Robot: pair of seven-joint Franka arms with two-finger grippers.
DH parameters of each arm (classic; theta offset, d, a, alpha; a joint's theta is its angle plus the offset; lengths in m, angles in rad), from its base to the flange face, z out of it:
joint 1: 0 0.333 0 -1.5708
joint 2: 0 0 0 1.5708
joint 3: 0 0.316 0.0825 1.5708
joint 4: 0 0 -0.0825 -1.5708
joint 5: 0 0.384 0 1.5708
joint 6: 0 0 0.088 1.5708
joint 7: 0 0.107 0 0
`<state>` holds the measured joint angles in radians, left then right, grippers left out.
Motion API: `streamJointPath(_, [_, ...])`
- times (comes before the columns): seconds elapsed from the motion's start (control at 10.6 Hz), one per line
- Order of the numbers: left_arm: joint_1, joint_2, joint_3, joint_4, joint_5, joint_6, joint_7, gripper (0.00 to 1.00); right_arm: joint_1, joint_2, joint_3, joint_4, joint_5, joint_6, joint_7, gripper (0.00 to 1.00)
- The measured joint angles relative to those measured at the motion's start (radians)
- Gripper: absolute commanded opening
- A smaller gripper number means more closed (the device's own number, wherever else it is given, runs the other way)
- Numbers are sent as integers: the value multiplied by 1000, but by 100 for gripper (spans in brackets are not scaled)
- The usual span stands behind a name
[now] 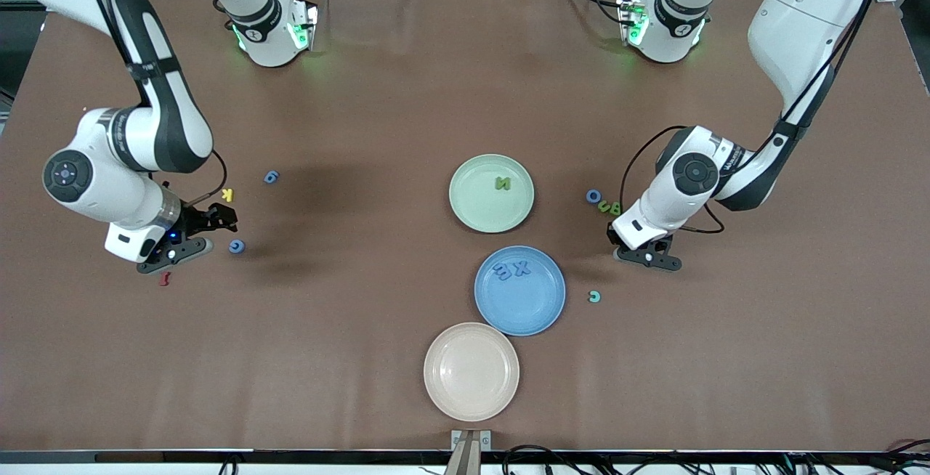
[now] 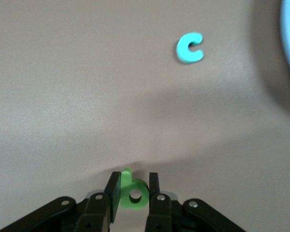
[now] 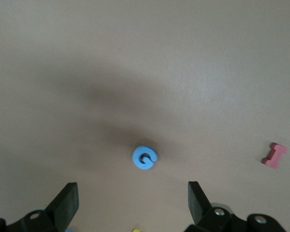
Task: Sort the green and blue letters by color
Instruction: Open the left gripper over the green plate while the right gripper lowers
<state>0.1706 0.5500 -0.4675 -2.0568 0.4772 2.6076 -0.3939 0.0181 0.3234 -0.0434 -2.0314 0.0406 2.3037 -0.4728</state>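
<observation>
Left hand point(image 2: 131, 191) pinches a green letter point(image 2: 131, 192) above the desk point(image 1: 363, 97), green plate point(image 1: 491, 192) at ten o'clock. Right hand point(image 3: 132, 203) gapes wide over a blue letter point(image 3: 144, 157), ready to grab it.

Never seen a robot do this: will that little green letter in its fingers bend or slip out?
The green letter probably stays stiff: it stands straight between the left gripper fingers. It looks light and foam-like, so likely grips well. Flat-sided, it shouldn't roll.
</observation>
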Motion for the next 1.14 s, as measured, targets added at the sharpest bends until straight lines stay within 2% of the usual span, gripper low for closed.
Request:
streamJointPath(0.47, [-11, -20, -76, 0, 0, -1, -204, 0, -32, 100, 5, -17, -1, 95, -62, 90])
streamJointPath(0.76, [-92, -21, -93, 5, 0, -1, -369, 0, -27, 132, 7, -61, -1, 204, -63, 86])
streamJointPath(1.14, [-196, -21, -94, 8, 0, -1, -517, 0, -23, 152, 9, -93, -1, 245, -64, 66])
